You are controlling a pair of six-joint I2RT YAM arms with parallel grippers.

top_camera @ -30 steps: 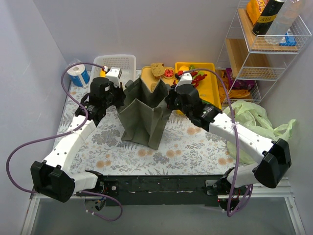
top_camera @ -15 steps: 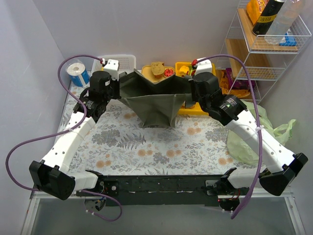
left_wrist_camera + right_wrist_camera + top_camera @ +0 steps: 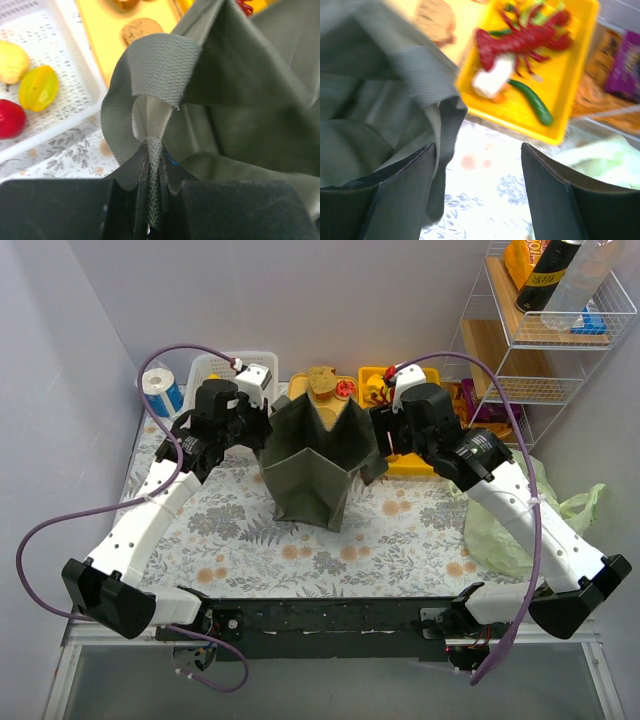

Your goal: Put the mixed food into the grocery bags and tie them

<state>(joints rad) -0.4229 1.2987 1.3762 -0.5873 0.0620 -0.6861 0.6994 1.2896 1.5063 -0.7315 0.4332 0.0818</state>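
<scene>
The left gripper point(image 3: 152, 150) pinches the tote's point(image 3: 310, 465) strap point(image 3: 150, 65) — the right gripper point(image 3: 477, 150) stands wide apart just beside the tote, gripping nothing.

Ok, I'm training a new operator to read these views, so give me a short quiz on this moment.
1. True or false: the right gripper is clamped on the fabric tote.
2. What does the left gripper pinch? A) the tote's strap B) a yellow fruit C) the white basket
3. Fill in: the red lobster lies in the yellow ____.
Key: 1 false, its jaws stand open and empty. 2 A. 3 tray.
</scene>
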